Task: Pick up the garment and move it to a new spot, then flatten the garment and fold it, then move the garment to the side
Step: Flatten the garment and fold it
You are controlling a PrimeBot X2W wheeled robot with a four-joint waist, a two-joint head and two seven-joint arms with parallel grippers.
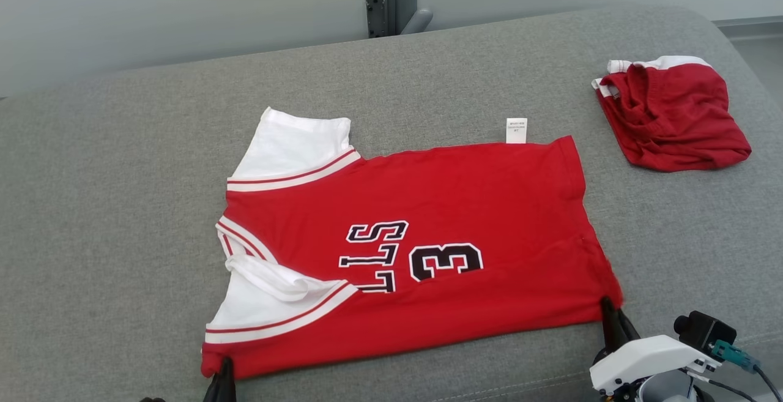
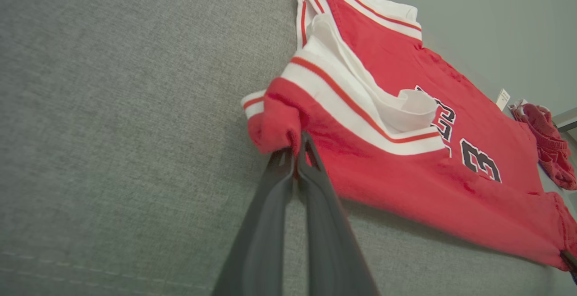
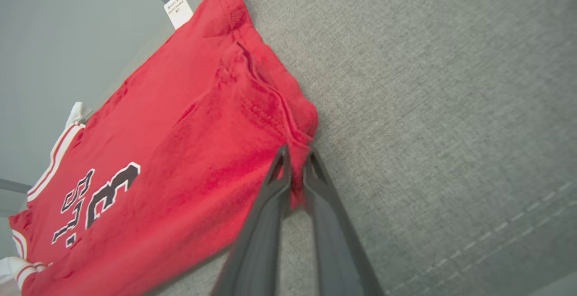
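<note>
Between the two hands, stretched flat on the grey fabric cushion (image 1: 122, 218): the garment (image 1: 477, 194), a red jersey with white sleeves, striped bands, black lettering and a "3" on the chest. It lies sideways, neck end toward the left hand (image 1: 224, 370), hem end toward the right hand (image 1: 610, 311). Left hand: fingers pressed together, pinching a small bunched red corner at the near sleeve end, just below the white and red band; in left wrist view the cloth puckers around the tips. Right hand: fingers likewise closed, nipping the near hem corner, a sliver of red cloth showing between the tips in right wrist view. Both pinched corners sit low, at or just on the cushion; whether lifted clear of it, cannot tell. Beyond the left hand, the near white sleeve (image 1: 269, 292) is rumpled, with a fold of white cloth turned up on it; the far sleeve (image 1: 293, 145) lies flat. Beyond the right hand, along the far edge of the jersey, a white care label (image 1: 516, 130) sticks out onto the cushion. Farther out and to the outer side of the right hand, well apart from the jersey, a crumpled red piece of clothing (image 1: 673, 114) with white trim. Behind the right hand, its white wrist housing (image 1: 648, 356) with a small dark camera (image 1: 703, 328).
</note>
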